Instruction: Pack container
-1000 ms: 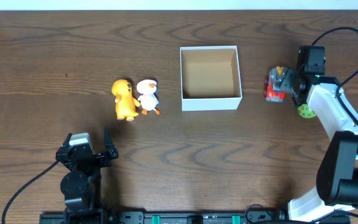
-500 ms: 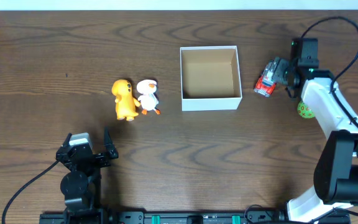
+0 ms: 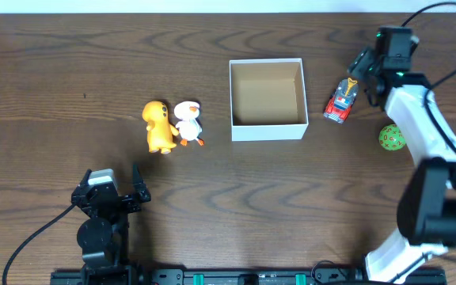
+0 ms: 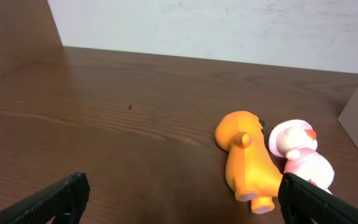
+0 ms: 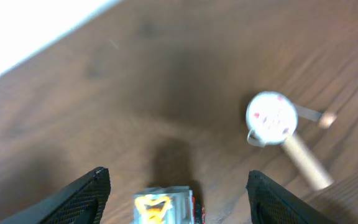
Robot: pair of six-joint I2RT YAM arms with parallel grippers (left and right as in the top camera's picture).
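I am moving my wide-spread right gripper (image 5: 178, 177) up and away from the red toy car (image 3: 340, 101) near the right edge.

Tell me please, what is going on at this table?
The job here is to pack toys into the container, a white box, empty at this moment. The right gripper hangs behind and to the right of the red toy car just right of the box, its fingers open and not closed on it. The left gripper sits open, apart from the orange toy and the white duck, which lie side by side left of the box. A green ball lies right of the car.
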